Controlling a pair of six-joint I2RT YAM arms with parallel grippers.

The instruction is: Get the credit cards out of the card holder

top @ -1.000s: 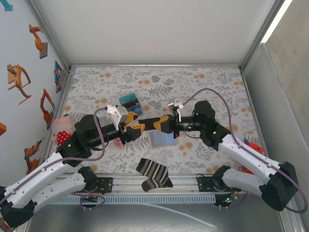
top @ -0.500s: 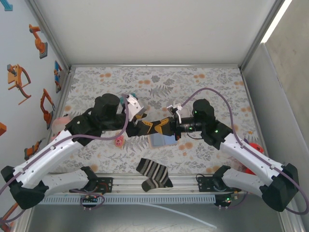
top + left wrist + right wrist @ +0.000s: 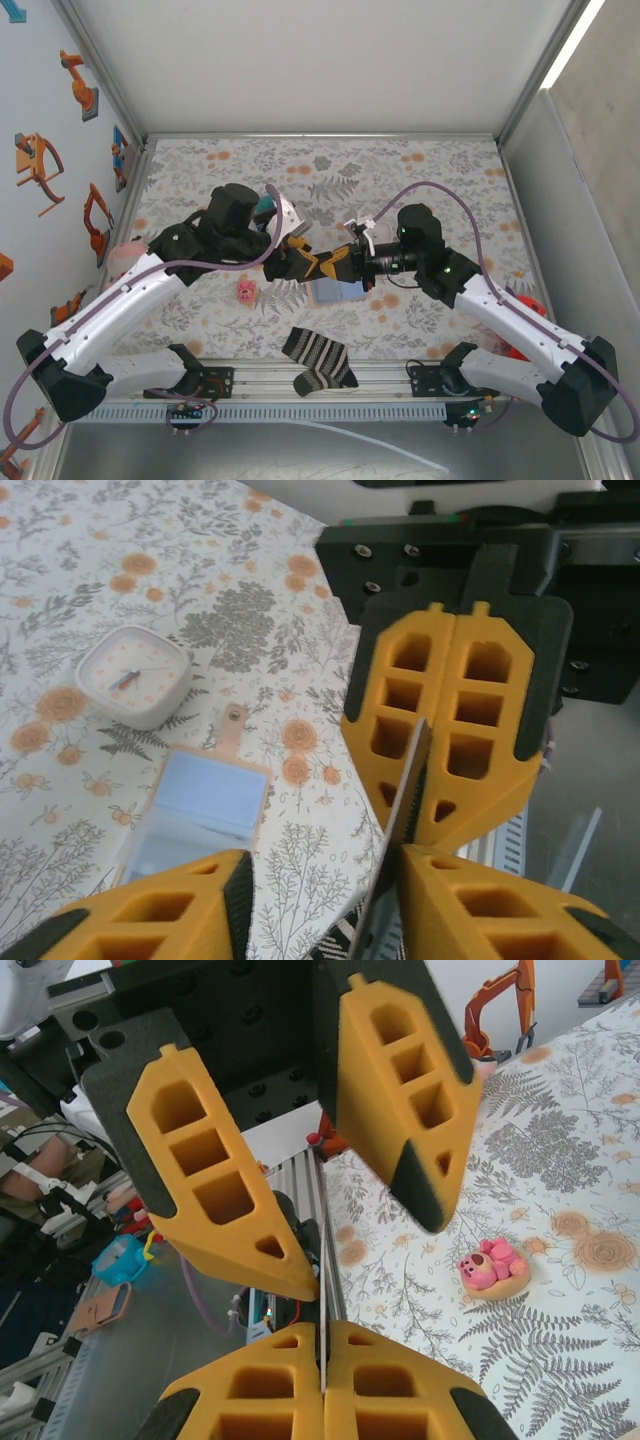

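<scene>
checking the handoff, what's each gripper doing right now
left gripper: open, the card between its fingers, not clamped on it
right gripper: closed, holding the card

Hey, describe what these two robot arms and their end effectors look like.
Both the left arm and right arm have white shells with black joints, each trailed by a purple cable. The left end effector and right end effector carry chunky orange fingers with rectangular cut-outs and black backing.
</scene>
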